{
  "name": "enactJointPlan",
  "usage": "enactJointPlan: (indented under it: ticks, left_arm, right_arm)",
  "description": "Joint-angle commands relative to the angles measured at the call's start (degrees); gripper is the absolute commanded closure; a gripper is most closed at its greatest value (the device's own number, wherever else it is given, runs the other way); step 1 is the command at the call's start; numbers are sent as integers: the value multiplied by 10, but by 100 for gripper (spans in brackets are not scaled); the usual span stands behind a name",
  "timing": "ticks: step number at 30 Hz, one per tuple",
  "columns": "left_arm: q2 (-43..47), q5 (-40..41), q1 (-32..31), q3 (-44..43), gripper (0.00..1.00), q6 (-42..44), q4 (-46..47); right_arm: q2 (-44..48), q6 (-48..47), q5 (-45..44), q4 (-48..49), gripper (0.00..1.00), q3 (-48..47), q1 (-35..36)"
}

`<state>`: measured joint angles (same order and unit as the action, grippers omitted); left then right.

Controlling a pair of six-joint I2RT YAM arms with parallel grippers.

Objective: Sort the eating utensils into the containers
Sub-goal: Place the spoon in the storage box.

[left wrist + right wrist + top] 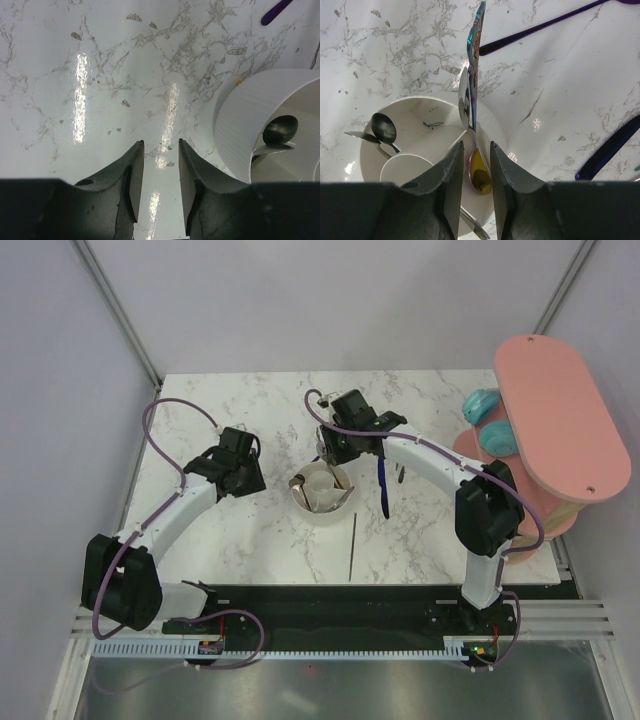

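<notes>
Right claw [476, 147]: jaws a narrow gap apart, straddling the gold-bowled spoon [480, 175], no visible pinch. The spoon stands bowl-down in a ring section of the white holder [415, 101], handle leaning out over the rim. Two dark spoons [382, 129] sit in the next section. Left claw [160, 142]: half-open, nothing in it, over the marble table [100, 75] just beside the holder. Purple utensil [535, 30] and blue-handled utensil [381, 485] lie on the table.

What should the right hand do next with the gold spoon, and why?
Probably lift the right gripper straight up. Its jaws look parted, and the gold-bowled spoon already stands bowl-down in the white holder, so it seems delivered.
</notes>
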<state>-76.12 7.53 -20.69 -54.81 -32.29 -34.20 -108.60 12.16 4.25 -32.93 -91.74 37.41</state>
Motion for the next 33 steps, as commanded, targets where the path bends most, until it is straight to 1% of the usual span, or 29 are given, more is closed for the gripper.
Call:
enactJointPlan:
  ticks: [1, 5, 8, 9, 10, 11, 12, 14, 18, 23, 24, 27, 33]
  left_arm:
    - [4, 12, 2, -16, 60, 13, 7]
    - [9, -7, 2, -14, 60, 14, 9]
    - [14, -42, 1, -13, 59, 25, 17]
    - [14, -64, -1, -14, 59, 29, 19]
    - [11, -67, -6, -14, 59, 35, 19]
    - [12, -71, -8, -12, 59, 36, 19]
    - [11, -73, -10, -10, 59, 36, 19]
    - [10, -73, -12, -3, 59, 29, 19]
    - [7, -110, -17, 1, 59, 28, 26]
    - [-5, -123, -29, -13, 59, 34, 27]
    - [-6, -126, -30, -15, 59, 33, 27]
    - [-17, -148, -38, -24, 57, 33, 28]
    - [-36, -148, -68, -43, 57, 33, 33]
  right_arm:
    - [31, 8, -3, 23, 63, 19, 4]
    - [41, 14, -13, 28, 60, 29, 4]
    - [53, 16, -31, 30, 57, 34, 4]
    - [61, 15, -39, 30, 56, 36, 4]
    - [66, 15, -39, 31, 56, 41, 4]
    - [72, 14, -56, 32, 56, 46, 3]
    - [82, 15, -68, 34, 52, 51, 3]
    - [91, 18, -97, 36, 49, 70, -2]
    - [81, 15, -68, 30, 48, 89, -16]
    - [69, 14, -44, 23, 48, 97, -16]
    - [66, 14, -29, 23, 48, 99, -17]
    - [59, 13, -18, 21, 48, 103, -16]
    - [54, 8, -6, 17, 48, 114, -16]
